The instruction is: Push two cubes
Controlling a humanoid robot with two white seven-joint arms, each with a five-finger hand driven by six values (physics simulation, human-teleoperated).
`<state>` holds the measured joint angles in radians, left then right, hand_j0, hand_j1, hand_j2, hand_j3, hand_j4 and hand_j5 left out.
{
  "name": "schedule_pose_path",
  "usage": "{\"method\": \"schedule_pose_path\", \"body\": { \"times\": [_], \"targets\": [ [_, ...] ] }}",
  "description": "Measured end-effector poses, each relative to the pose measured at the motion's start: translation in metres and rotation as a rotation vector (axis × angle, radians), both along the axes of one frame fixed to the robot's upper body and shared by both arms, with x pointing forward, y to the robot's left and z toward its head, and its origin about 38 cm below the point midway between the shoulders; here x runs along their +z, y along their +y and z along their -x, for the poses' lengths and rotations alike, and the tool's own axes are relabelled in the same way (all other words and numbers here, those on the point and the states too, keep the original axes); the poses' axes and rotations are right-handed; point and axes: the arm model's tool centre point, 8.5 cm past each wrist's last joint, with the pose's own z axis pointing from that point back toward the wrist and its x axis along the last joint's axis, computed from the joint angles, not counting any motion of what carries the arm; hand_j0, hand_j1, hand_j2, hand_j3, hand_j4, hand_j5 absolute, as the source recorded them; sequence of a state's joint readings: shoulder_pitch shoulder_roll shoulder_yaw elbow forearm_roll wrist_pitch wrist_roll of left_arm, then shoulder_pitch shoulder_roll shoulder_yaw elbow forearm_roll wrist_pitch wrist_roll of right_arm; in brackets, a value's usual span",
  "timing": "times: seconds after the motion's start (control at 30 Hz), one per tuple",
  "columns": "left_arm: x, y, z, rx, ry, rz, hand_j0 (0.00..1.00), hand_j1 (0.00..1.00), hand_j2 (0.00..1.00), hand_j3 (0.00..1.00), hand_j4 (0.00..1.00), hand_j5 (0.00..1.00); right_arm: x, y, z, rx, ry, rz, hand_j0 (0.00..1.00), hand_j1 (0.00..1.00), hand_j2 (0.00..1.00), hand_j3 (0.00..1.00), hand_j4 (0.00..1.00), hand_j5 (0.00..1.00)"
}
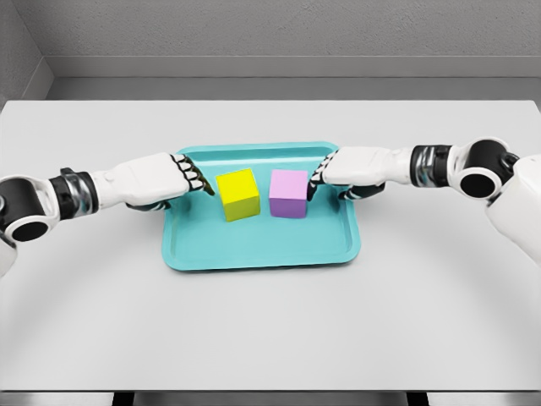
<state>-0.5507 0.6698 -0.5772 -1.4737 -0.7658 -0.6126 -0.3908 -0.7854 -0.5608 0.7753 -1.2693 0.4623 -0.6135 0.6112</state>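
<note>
While both cubes sit near the middle of the teal tray (254, 249), toward its far edge, a narrow gap separates them, so the push together looks only part done. The yellow cube (238, 194) lies left, slightly turned; the purple cube (289, 193) lies right. The left hand (169, 179) reaches over the tray's left rim, its extended fingers (196, 179) holding nothing, tips just beside the yellow cube. The right hand (351, 172) mirrors it, fingertips seemingly touching the purple cube. Closing the gap remains.

Narrow gap between yellow cube (238, 194) and purple cube (289, 194); tray (254, 245) front half free.
</note>
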Motion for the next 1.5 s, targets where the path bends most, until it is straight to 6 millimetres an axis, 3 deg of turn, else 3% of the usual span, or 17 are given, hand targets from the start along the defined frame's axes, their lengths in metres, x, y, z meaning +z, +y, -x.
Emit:
{"method": "schedule_pose_path", "body": {
  "times": [0.27,0.53,0.83,1.2,1.5],
  "targets": [
    [0.0,0.004,-0.005,0.016,0.003,-0.002,0.81,0.81,0.81,0.81,0.81,0.81,-0.001,0.008,-0.001,0.009,0.002,-0.012,0.65,0.65,0.65,0.65,0.65,0.65],
    [0.001,0.007,-0.006,0.023,0.002,-0.001,0.81,0.81,0.81,0.81,0.81,0.81,-0.002,0.001,-0.008,-0.018,0.009,-0.005,0.65,0.65,0.65,0.65,0.65,0.65],
    [0.004,0.009,-0.007,0.029,-0.003,0.001,0.82,0.82,0.82,0.82,0.82,0.82,0.004,0.014,-0.009,0.003,-0.003,-0.023,0.64,0.64,0.64,0.64,0.64,0.64],
    [0.004,0.01,-0.007,0.031,-0.003,0.0,0.82,0.82,0.82,0.82,0.82,0.82,-0.001,0.013,-0.018,-0.025,0.013,-0.016,0.64,0.64,0.64,0.64,0.64,0.64],
    [0.005,0.011,-0.007,0.034,-0.006,0.002,0.82,0.82,0.82,0.82,0.82,0.82,0.003,0.023,-0.02,-0.012,0.007,-0.029,0.63,0.63,0.63,0.63,0.63,0.63]
  ]
}}
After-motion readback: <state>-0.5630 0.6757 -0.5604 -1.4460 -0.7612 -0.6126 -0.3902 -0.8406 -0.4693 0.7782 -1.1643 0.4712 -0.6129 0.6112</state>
